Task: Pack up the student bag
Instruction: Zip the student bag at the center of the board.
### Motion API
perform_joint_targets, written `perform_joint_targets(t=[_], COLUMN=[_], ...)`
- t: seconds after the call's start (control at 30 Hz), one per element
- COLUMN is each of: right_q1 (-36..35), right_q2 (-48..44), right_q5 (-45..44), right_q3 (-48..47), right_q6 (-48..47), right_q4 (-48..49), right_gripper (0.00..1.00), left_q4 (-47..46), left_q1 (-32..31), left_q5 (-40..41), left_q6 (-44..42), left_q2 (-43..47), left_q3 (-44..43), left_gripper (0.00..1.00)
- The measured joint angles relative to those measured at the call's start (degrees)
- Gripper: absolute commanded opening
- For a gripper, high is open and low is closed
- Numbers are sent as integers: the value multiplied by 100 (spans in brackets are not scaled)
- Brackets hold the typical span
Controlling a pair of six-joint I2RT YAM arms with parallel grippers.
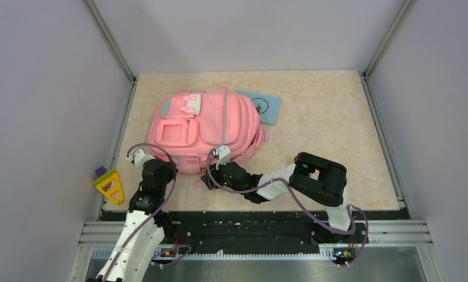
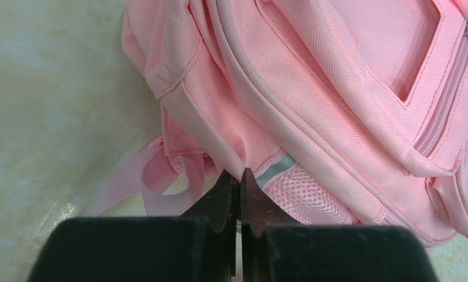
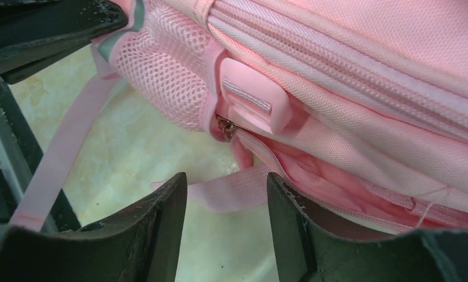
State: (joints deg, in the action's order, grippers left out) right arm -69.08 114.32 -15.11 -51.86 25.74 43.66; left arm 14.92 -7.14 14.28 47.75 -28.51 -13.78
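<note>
While a blue book [image 1: 264,107] is lying unpacked, we are pinching the student bag [image 1: 208,123] with left jaws, right jaws gaping.

blue booklet [image 1: 261,107]: far table [image 1: 337,147] side | yellow triangle [image 1: 105,180]: table's left edge

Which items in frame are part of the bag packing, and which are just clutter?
In the job:
student bag
left end effector, shut on its fabric
right end effector, open near the zip tab

Lying about:
blue booklet, beside the bag
yellow-purple triangle toy, far left
</note>
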Motion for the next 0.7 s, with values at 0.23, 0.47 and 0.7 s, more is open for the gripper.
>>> perform_joint_targets(t=[0.23, 0.47, 0.7], right_q1=[-2, 50, 74], right_q2=[-380, -20, 356], right_q5=[162, 321, 234], right_q3=[-280, -925, -1119], right_q6=[157, 219, 74], right_q4=[-964, -1469, -1639], right_gripper=[47, 43, 39], left_q4=[92, 138, 197], left_q1=[4, 4, 4], left_q5=[-9, -28, -33], left_q6=[-103, -131, -149], left_q2=[0, 0, -2], left_q3=[-107, -129, -199], left_gripper=[0, 0, 0])
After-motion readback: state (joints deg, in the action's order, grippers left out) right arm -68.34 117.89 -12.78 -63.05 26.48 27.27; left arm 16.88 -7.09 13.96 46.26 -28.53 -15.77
